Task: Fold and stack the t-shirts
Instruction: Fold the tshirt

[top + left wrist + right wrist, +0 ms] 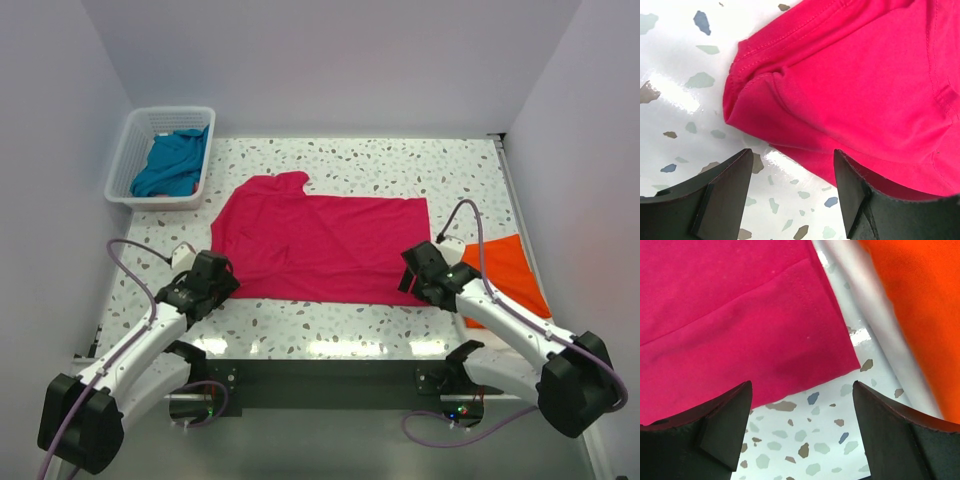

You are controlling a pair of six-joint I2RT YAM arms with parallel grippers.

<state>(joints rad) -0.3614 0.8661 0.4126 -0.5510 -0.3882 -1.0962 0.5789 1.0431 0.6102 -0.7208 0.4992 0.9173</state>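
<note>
count: 3 shirts – 1 pink shirt (320,245), 1 orange shirt (507,272), 1 teal shirt (172,162); 1 basket (124,160); 2 grippers.
pink shirt: spread flat mid-table (300,325), betw. the 2 grippers; one sleeve sticks out at its far-left.
orange shirt: flat at right edge of table, partly hidden by right arm; near pink shirt but not touching, strip of table betw. them.
L gripper (792,156): at pink shirt's near-left corner; jaws wide apart, nothing held. Doubled-over corner lies just ahead of the fingers; right finger overlaps the hem.
R gripper (801,390): at pink shirt's near-right corner; jaws wide apart, nothing held. Hem corner lies just ahead, betw. the fingers.
basket: white lattice, far-left corner of table; holds teal shirt, bunched up, and something red-orange just showing under it.
</note>
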